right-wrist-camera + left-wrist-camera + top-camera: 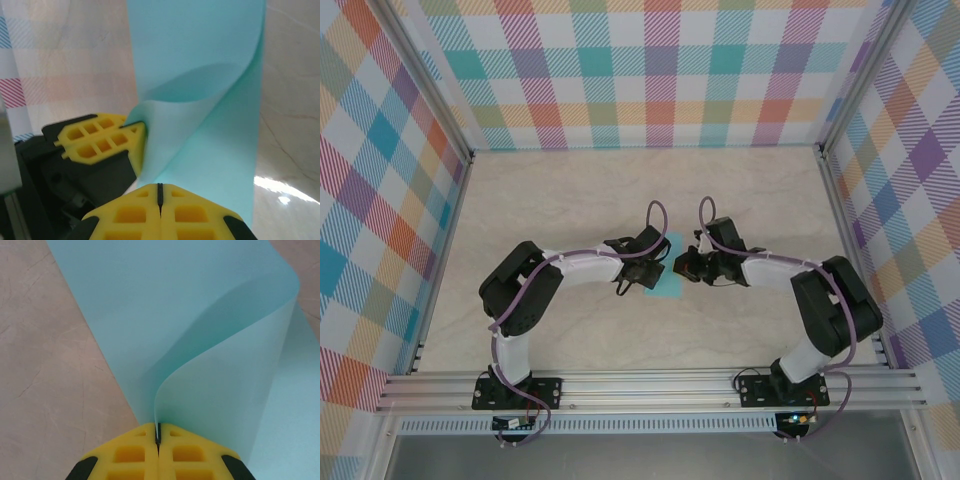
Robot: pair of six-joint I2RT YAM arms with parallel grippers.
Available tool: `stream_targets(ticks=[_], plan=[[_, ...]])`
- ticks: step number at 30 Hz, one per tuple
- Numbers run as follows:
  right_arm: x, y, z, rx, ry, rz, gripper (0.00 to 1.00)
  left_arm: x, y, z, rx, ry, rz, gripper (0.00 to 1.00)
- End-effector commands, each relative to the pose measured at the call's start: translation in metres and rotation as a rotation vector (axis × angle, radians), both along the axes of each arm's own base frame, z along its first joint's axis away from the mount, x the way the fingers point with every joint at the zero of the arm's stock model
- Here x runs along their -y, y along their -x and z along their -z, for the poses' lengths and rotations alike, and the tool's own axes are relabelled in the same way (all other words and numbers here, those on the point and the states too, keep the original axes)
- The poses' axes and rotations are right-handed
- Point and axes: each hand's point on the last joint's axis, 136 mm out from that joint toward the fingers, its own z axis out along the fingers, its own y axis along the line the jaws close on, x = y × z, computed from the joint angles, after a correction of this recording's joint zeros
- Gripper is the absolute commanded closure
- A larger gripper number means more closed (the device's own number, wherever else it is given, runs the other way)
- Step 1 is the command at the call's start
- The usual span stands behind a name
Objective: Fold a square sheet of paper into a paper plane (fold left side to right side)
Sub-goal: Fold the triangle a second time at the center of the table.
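Centrally on the beige marbled surface [570, 200], inside pastel plaid walls [660, 70], the thin turquoise square sheet of paper [150, 315] arched smoothly, left tool [158, 437] clamped on an edge and right tool shut on nothing.

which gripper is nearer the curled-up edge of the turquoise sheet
Left. The left gripper is pinched shut on that raised edge of the sheet; the right gripper, also shut, sits just beside it.
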Motion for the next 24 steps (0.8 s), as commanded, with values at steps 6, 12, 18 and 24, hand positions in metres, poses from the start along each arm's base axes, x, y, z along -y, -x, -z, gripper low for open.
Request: stream_targets(ticks=[6,12,18,24], plan=[[-0.031,-0.023,-0.01,0.031,-0.089,-0.046,0.97,-0.02,0.01,0.016,-0.049,-0.057,-0.014,1.0],[-0.033,-0.025,0.004,0.006,-0.048,-0.052,0.97,-0.02,0.009,0.016,-0.049,-0.058,-0.013,1.0],[-0.025,-0.02,0.019,-0.013,0.017,-0.052,0.97,-0.02,0.009,0.016,-0.051,-0.059,-0.01,1.0],[-0.018,-0.019,0.028,-0.021,0.066,-0.05,0.97,-0.019,0.009,0.016,-0.052,-0.058,-0.01,1.0]])
